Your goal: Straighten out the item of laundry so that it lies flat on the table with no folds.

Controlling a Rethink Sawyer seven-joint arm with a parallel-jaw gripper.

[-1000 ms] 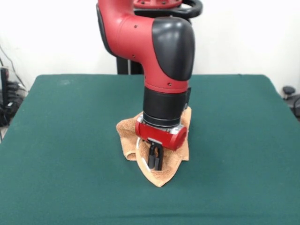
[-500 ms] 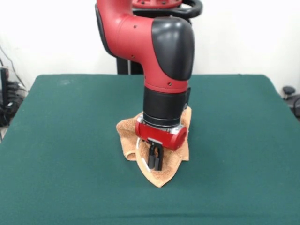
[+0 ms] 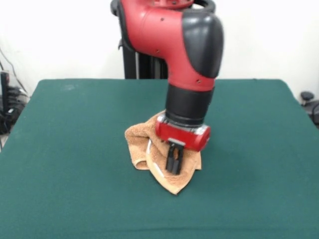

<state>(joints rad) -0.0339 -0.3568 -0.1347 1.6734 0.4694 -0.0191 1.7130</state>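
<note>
The tan terry towel (image 3: 139, 143) lies crumpled in a folded heap at the middle of the dark green table (image 3: 70, 159), with a pointed corner toward the near edge. A thin white edge (image 3: 149, 150) shows along one fold. My gripper (image 3: 174, 171) comes down from above onto the heap's right part. Its black fingers (image 3: 171, 158) stand close together with their tips in the cloth, pinching a fold. The red and black arm hides the far part of the towel.
The black pedestal (image 3: 136, 62) stands behind the table's far edge. Dark equipment and cables (image 3: 7, 107) sit past the left edge, and a black object (image 3: 310, 102) past the right edge. Green cloth surrounds the towel on every side.
The arm has swung to the right and tilted, and the gripper has moved a little right. The towel's near corner has shifted slightly right with it, and more of the left fold shows.
</note>
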